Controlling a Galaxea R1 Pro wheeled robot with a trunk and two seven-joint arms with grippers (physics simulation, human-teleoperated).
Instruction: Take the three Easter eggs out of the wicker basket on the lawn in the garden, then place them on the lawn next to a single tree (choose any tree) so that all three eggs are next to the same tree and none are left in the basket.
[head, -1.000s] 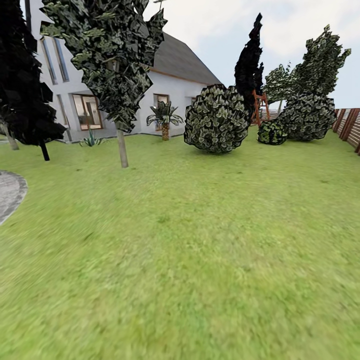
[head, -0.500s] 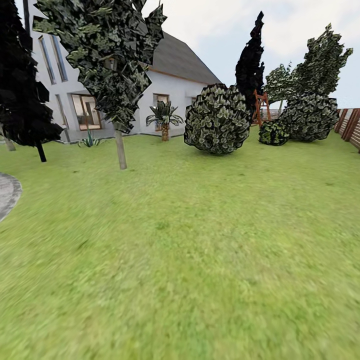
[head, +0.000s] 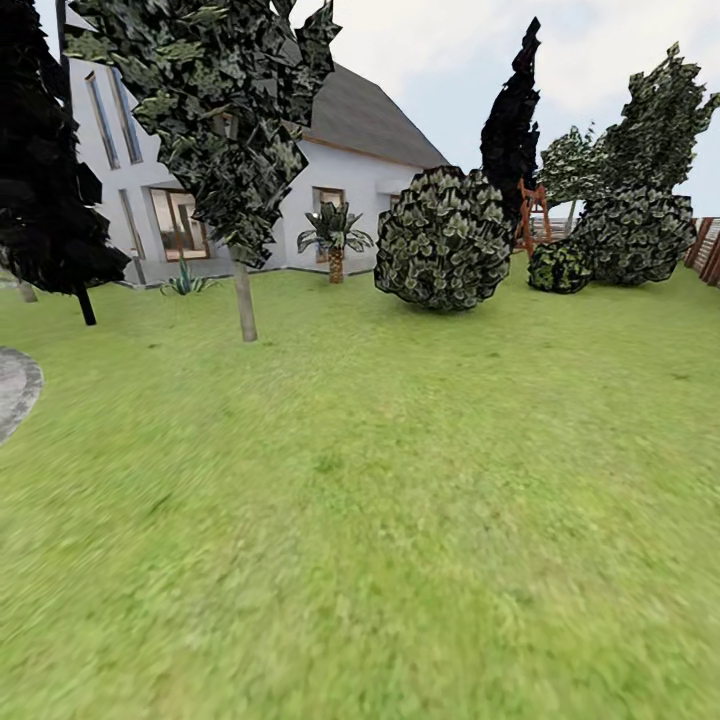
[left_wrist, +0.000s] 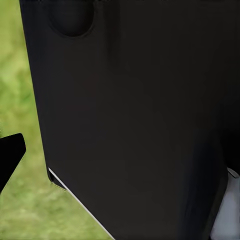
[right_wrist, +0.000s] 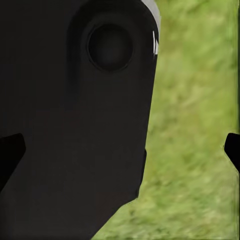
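Head view: lawn (head: 400, 500) stretches ahead; tree (head: 243, 300) stands left of centre before white house (head: 350, 190); round bush (head: 443, 240) right of it; finger opening on both wrists cannot be told.

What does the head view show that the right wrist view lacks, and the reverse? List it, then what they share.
Head view: the tree with its bare trunk, a white house, a round bush, a small palm, a dark conifer and a bit of fence.
Right wrist view: a black robot panel close to the camera, and dark fingertips set wide apart.
Both: the lawn.
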